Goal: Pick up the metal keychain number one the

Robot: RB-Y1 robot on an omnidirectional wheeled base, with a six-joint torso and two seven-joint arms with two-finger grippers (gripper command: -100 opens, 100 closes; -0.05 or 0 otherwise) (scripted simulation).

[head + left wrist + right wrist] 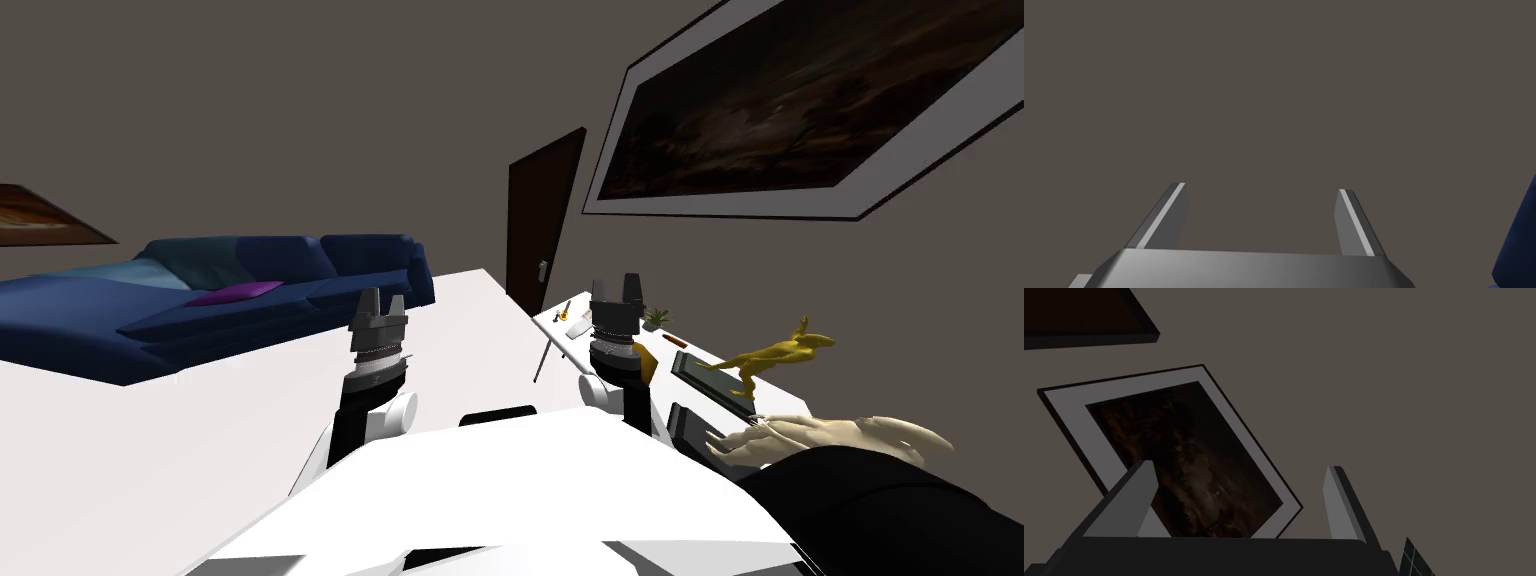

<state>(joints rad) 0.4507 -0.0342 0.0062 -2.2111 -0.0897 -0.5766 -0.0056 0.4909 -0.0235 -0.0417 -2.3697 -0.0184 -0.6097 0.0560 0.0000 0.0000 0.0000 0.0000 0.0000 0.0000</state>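
Head view: both arms are raised near the middle of the frame. The left gripper (383, 302) is left of centre against a broad white surface (200, 430). The right gripper (617, 283) is right of centre, against a narrow white surface (556, 326) that runs toward the lower right. The keychain (566, 314) is a tiny dark-and-yellow thing, too small to read further. It lies at the upper-left end of that narrow surface, just left of the right gripper and apart from it. A gold animal figurine (775, 355) stands further right. Left wrist view: the left gripper's fingers (1174, 215) stand wide apart. Right wrist view: the right gripper's fingers (1339, 503) are spread the same way, clamped on nothing.
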